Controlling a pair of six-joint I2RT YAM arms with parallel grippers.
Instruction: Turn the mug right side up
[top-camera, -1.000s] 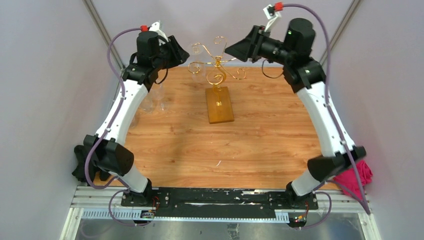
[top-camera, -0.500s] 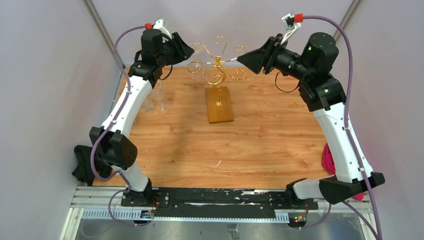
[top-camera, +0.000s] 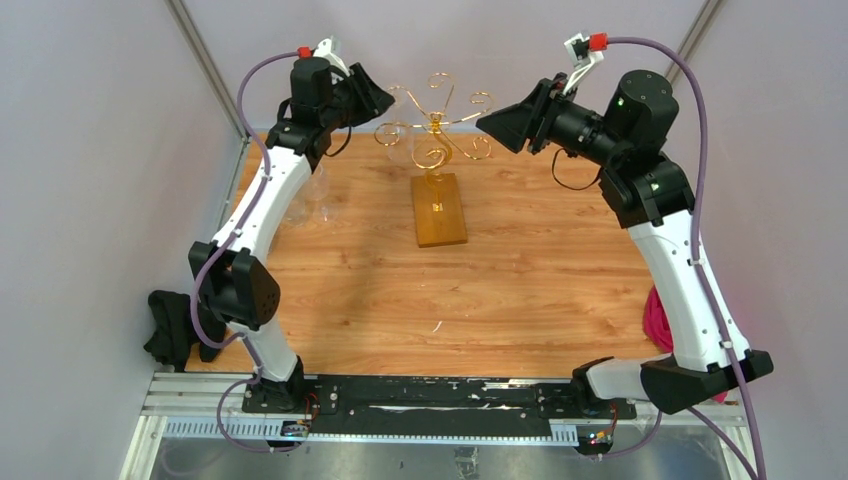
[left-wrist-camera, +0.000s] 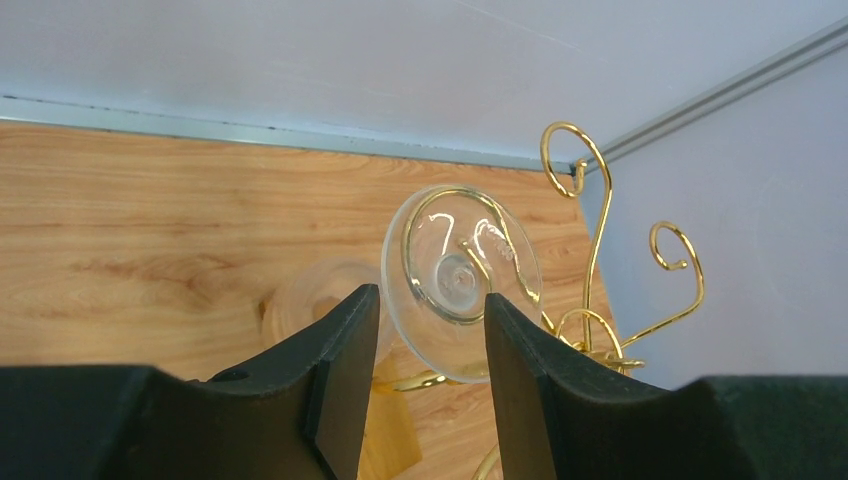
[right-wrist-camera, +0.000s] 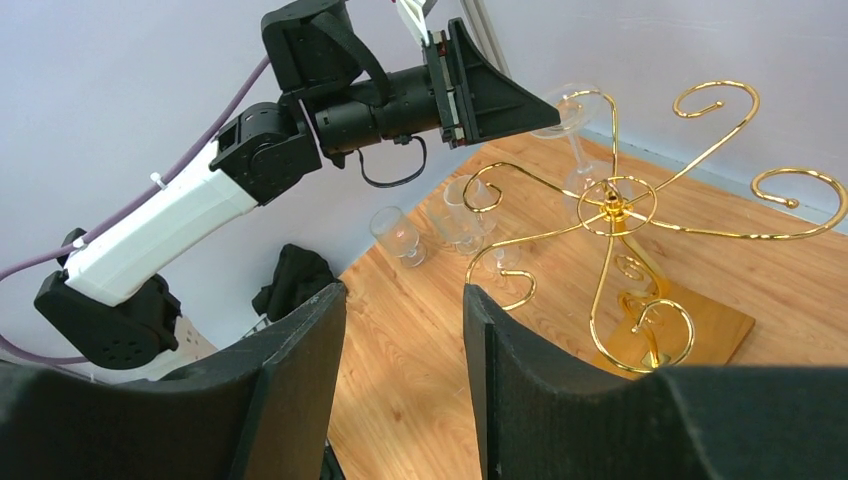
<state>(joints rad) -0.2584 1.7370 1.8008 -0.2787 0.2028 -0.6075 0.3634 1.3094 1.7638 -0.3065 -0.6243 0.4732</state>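
The glass hangs upside down on the gold rack, on a hook at the rack's 10 o'clock side (it looks like a stem glass, not a mug). The rack stands at 12 o'clock on the bench. The left tool is up at 11 o'clock, near the glass, with its fingers apart and holding nothing. The right tool is at 1 o'clock, also apart and holding nothing. More glasses sit on the bench at 10 o'clock.

Overhead from behind, left wrist seemingly close to gold rack, right wrist farther, all sharing it
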